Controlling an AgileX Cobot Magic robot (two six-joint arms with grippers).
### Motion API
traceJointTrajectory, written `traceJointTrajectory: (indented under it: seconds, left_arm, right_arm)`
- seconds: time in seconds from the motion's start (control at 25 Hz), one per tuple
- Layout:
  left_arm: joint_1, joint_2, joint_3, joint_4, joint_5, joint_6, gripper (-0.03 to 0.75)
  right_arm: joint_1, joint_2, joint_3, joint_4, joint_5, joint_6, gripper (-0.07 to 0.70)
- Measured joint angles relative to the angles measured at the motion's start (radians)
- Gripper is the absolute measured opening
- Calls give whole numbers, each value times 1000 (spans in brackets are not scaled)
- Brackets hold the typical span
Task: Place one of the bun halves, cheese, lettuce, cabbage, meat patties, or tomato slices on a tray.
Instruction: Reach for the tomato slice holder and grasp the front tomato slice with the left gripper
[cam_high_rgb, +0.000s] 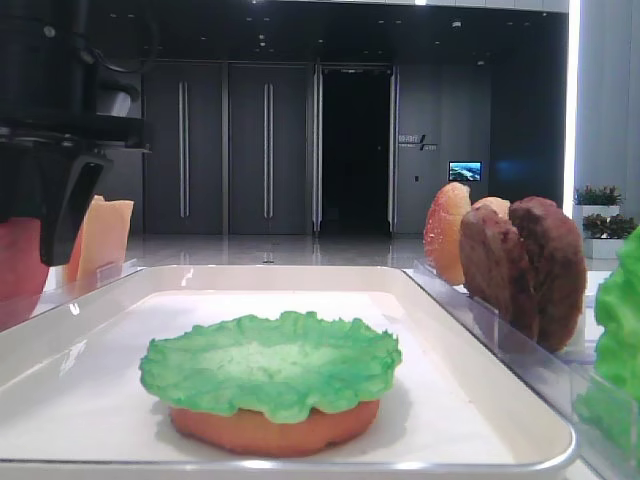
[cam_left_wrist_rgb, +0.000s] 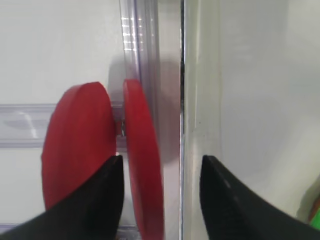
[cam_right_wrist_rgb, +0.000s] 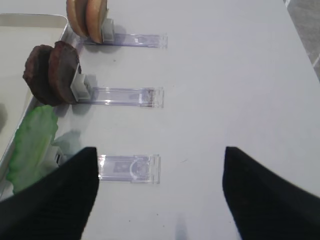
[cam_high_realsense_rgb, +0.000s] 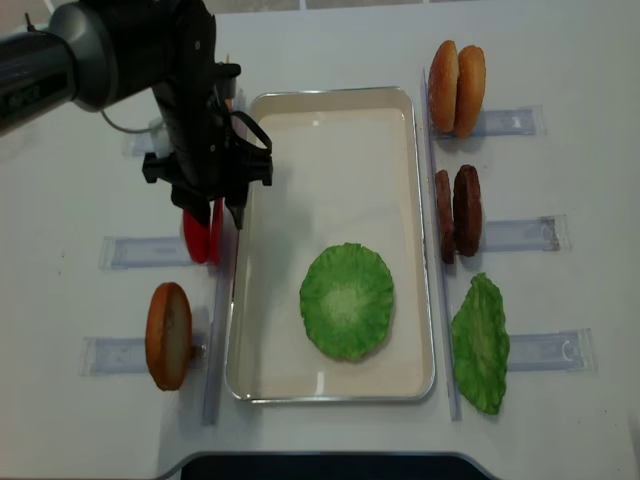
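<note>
Our white table sits in a dark hall.
From above we see the tray; close up, our left gripper is open around one of the tomato slices, and our right gripper is open.

Grey-black left arm, thin cable; matte black gripper fingers

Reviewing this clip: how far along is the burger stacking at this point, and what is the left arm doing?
Done: a bun half lies on the tray with the lettuce laid over it. In hand: the left gripper straddles one upright tomato slice in its holder beside the tray, jaws apart and nothing lifted. Left: grip that slice and place it on the tray. The right gripper hangs open over bare table.
</note>
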Motion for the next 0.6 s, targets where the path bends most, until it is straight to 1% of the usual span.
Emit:
traceJointTrajectory:
  seconds: [0.2, 0.6]
  left_arm:
    - [0, 0, 0, 2, 14, 0, 213]
    - [0, 0, -1, 8, 32, 7, 91]
  right_arm:
    - [0, 0, 0, 0, 0, 0, 523]
    - [0, 0, 0, 0, 0, 0, 523]
